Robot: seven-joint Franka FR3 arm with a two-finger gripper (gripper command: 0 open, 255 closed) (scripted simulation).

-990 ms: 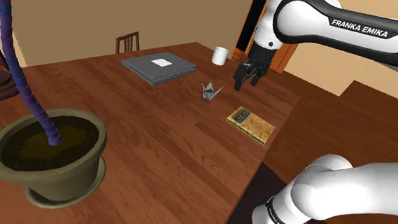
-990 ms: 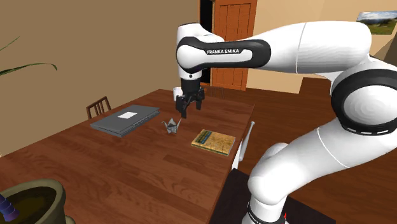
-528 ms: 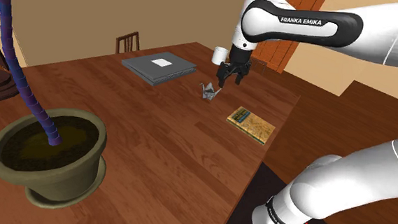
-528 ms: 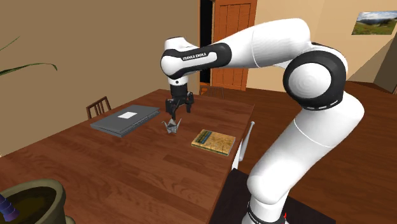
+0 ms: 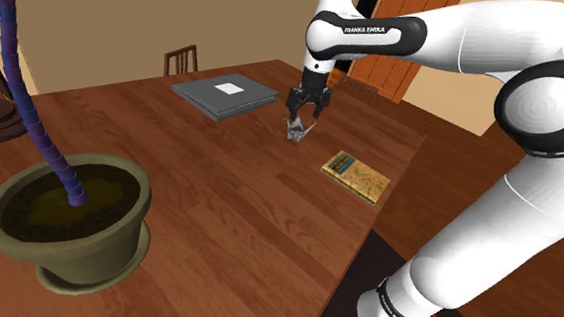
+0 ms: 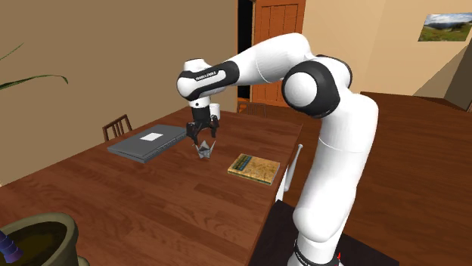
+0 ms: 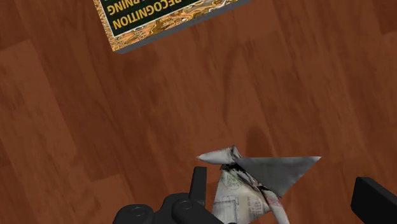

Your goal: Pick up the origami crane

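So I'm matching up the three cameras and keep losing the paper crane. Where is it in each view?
Shoulder view: origami crane on the table, just under the gripper, up-left of the book.
Second exterior view: crane under the gripper, left of the book.
Wrist view: crane between the open gripper's fingers, with the book beyond it.
Shared landmark: the book.

I'm in a home (dining room, I'd say): wooden table (image 5: 228,204), chair (image 5: 181,60) at its far edge, potted plant (image 5: 97,247), panelled door (image 6: 278,53), framed landscape (image 6: 448,26).
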